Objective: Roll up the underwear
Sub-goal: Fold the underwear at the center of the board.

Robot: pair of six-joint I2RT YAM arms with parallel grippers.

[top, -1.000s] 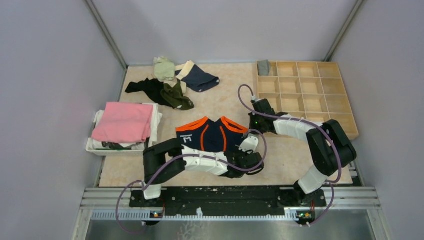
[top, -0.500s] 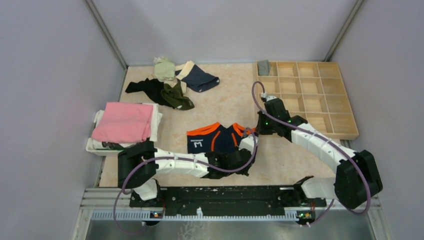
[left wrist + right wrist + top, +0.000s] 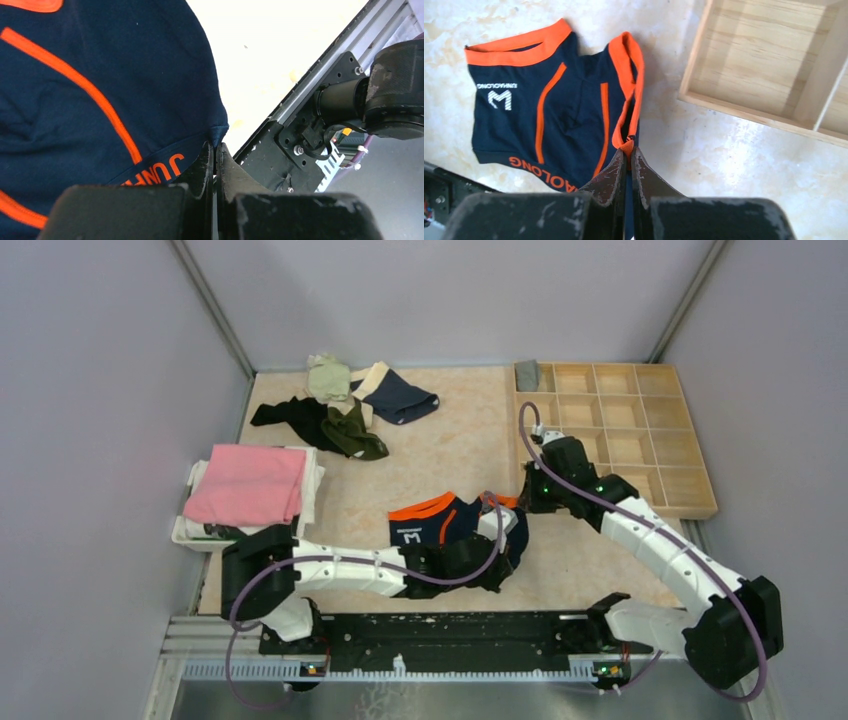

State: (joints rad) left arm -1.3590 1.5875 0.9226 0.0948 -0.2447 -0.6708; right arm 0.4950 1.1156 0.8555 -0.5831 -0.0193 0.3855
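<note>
The left gripper (image 3: 215, 150) is pressed fully together on a corner of the dark hem of the navy boxer briefs (image 3: 75, 95), right beside the orange lettering printed along that hem. In the overhead view this gripper (image 3: 503, 552) sits low and a little right of centre, and its arm lies stretched across the bottom of the table. The right gripper (image 3: 628, 152) is also closed tight. It nips the end of an orange leg cuff where the band runs down the garment's right edge in the wrist view. From above, the right gripper is just right of the briefs, near the lower left corner of the tray. Between the two grips the briefs are being lifted off the beige marbled table (image 3: 450, 445) near the middle of the frame, with the white logo and orange stripes facing up and the right side doubled over. To the right, in the upper right of the frame, lies a wooden compartment tray (image 3: 596, 396) with a grey roll (image 3: 527, 374) in its top left compartment. At the upper left of the table is a loose heap: a navy pair with a beige waistband (image 3: 398, 397), an olive green pair (image 3: 352, 433), a black garment (image 3: 290, 416) and a pale green garment (image 3: 328, 378). At the left edge, a folded pink cloth (image 3: 248, 483) rests on a white basket (image 3: 185, 534).
</note>
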